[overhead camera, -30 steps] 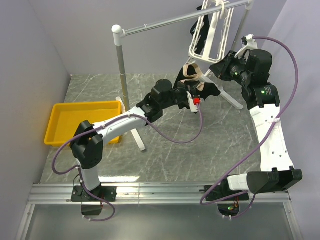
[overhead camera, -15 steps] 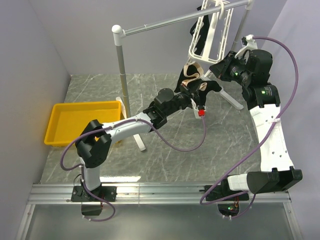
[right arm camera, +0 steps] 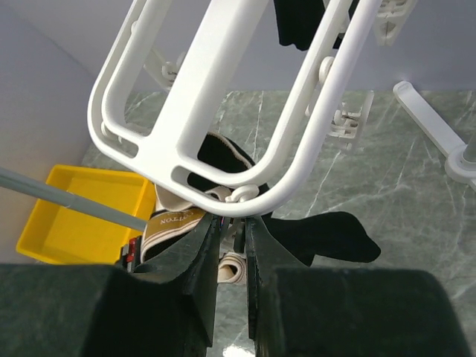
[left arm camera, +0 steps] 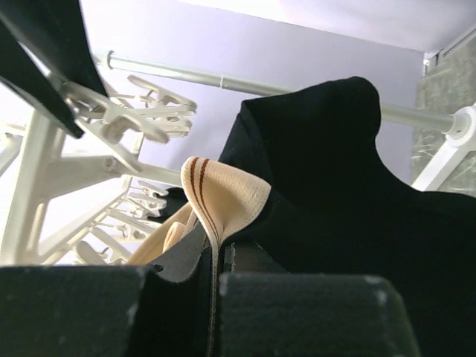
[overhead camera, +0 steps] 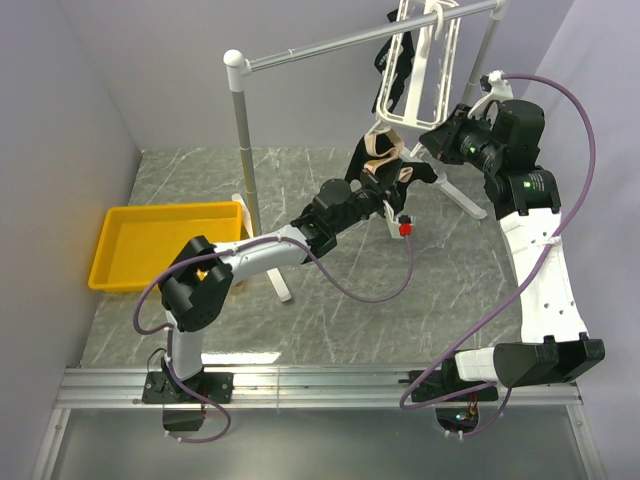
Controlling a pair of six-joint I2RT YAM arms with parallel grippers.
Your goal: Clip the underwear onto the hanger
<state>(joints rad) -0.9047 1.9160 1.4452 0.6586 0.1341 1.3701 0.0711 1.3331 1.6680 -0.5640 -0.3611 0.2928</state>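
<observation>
Left gripper (left arm camera: 216, 260) pinches tan waistband (left arm camera: 223, 190) of black cloth briefs (left arm camera: 335, 186), just below white slatted plastic hanger (right arm camera: 197, 82). Right gripper (right arm camera: 232, 230) jaws near-closed, squeezing small white clip (right arm camera: 239, 197) under hanger. Risk: hanger swings, waistband misses clip mouth.

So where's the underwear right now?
Top view: the underwear hangs above the table, right of centre, pinched at its tan waistband by the left pincer, just under the white hanger's lower edge.

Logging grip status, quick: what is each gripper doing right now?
Left gripper: closed on the underwear waistband.
Right gripper: closed on the hanger, at its lower rim.
</observation>
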